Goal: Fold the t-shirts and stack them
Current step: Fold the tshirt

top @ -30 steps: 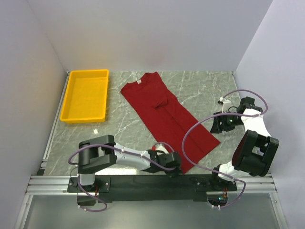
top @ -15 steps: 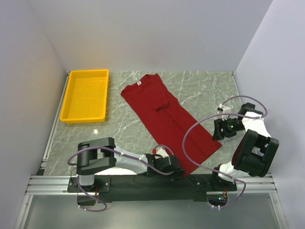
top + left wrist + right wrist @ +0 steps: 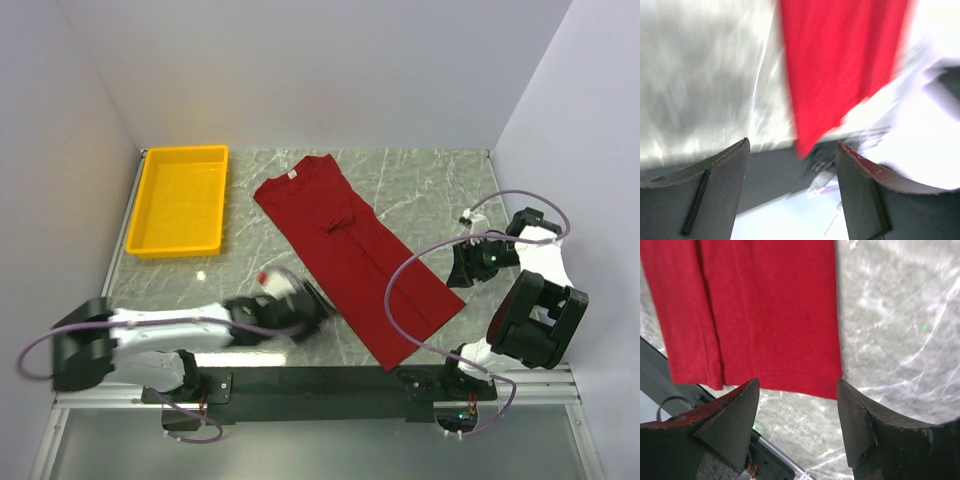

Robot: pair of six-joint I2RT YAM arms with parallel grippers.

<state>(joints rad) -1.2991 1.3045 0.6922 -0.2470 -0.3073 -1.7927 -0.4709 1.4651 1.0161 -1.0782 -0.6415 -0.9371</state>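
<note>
The left tool (image 3: 790,150) is seen with its two dark fingers (image 3: 725,170) spread well apart, and nothing is held between them. In the overhead view the left tool (image 3: 298,306) is blurred and is placed low over the grey marbled worktop (image 3: 420,190), just beside the left edge of the dark red short-sleeved cloth t-shirt (image 3: 350,240). The right tool (image 3: 797,385) is likewise held wide open and empty. Beyond its fingers the hem of the t-shirt (image 3: 755,305) is seen lying flat, not gripped. From above, the right tool (image 3: 470,265) is found just off the right hem corner. The t-shirt is laid as a long narrow band running diagonally, its small white neck label (image 3: 291,174) at the far end and its hem near the front edge. A yellow rectangular plastic tray (image 3: 185,150) is set at the far left, apart from the cloth.
</note>
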